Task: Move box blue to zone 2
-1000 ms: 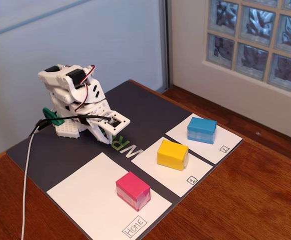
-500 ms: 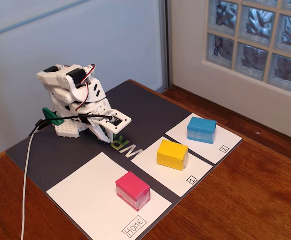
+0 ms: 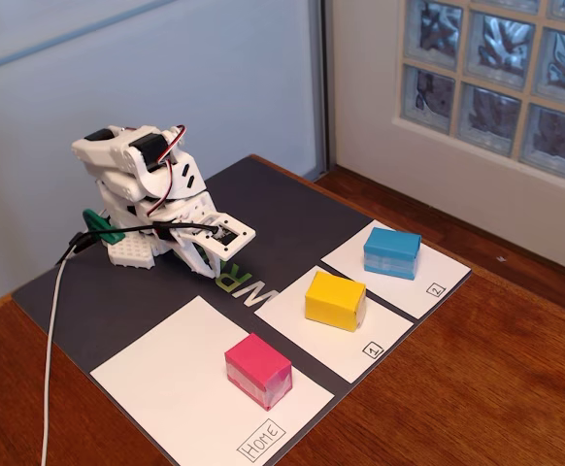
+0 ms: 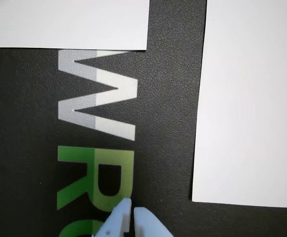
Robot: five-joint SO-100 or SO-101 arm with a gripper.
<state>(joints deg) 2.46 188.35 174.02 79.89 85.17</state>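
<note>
The blue box [image 3: 392, 252] stands on the zone 2 white panel [image 3: 428, 282], at the far right of the dark mat in the fixed view. My gripper [image 3: 215, 269] is folded down low at the mat's left side, far from the box, pointing at the green and grey lettering. In the wrist view the gripper [image 4: 132, 211] has its two pale fingertips almost together with nothing between them, over the dark mat. The blue box is out of the wrist view.
A yellow block [image 3: 335, 300] sits on the panel marked "1" [image 3: 302, 325]. A pink block [image 3: 258, 371] sits on the large "Home" panel [image 3: 176, 388]. The dark mat [image 3: 263, 209] lies on a wooden table [image 3: 477, 388]. A white cable [image 3: 49, 359] runs off the front left.
</note>
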